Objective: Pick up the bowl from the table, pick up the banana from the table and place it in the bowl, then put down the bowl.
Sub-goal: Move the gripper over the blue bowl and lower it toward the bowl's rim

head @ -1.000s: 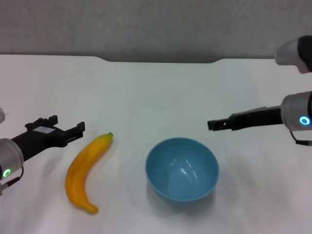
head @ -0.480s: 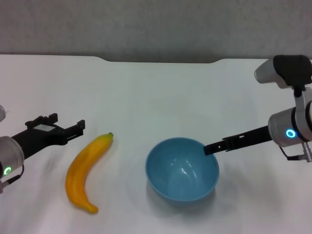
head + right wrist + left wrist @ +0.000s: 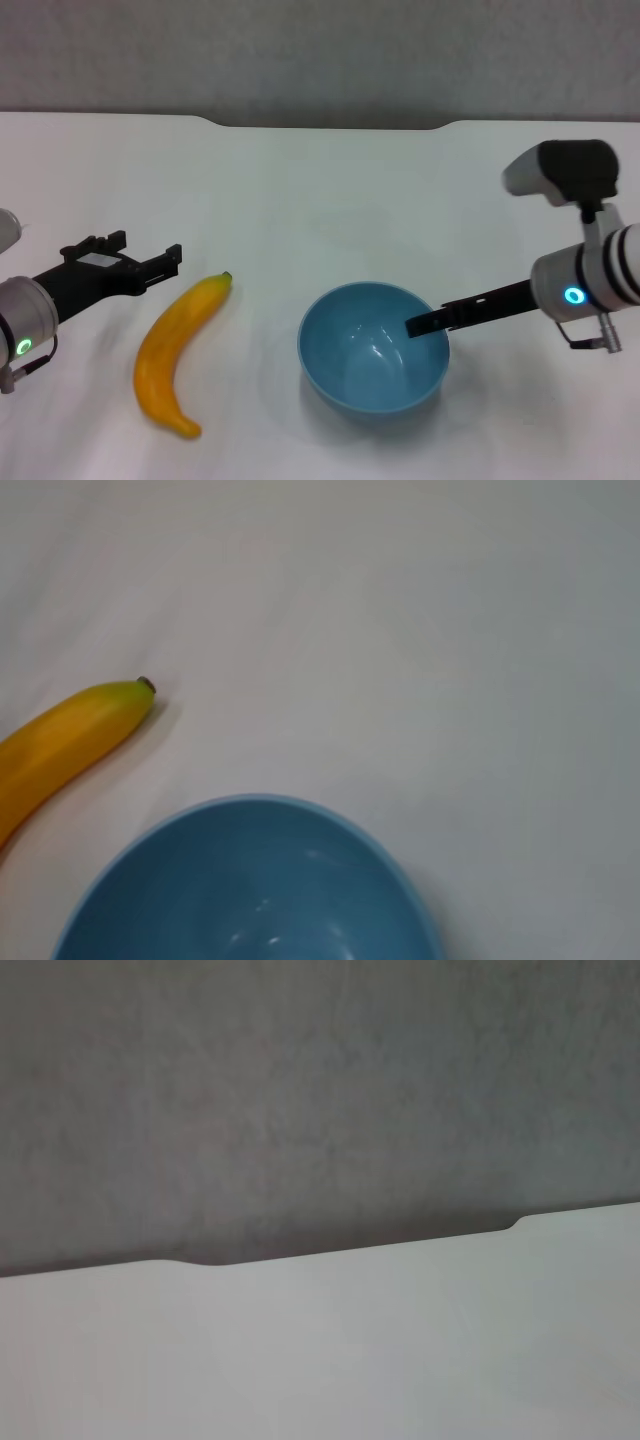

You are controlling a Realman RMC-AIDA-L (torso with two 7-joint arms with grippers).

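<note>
The light-blue bowl [image 3: 372,348] stands upright on the white table [image 3: 320,190], near the front centre; it also fills the bottom of the right wrist view [image 3: 250,890]. The yellow banana [image 3: 180,345] lies to the bowl's left with its green stem tip pointing away from me; its stem end shows in the right wrist view [image 3: 70,745]. My right gripper [image 3: 416,325] reaches in from the right, with its tip at the bowl's right rim, just over the inside edge. My left gripper [image 3: 145,250] is open and empty, low over the table just left of the banana's stem end.
The table's far edge has a shallow notch [image 3: 330,124] in front of a grey wall; the edge also shows in the left wrist view [image 3: 330,1255]. Bare tabletop lies behind the bowl and the banana.
My right gripper has moved left and down, from behind and right of the bowl to its right rim. The left gripper has shifted slightly right. The bowl and banana have not moved.
</note>
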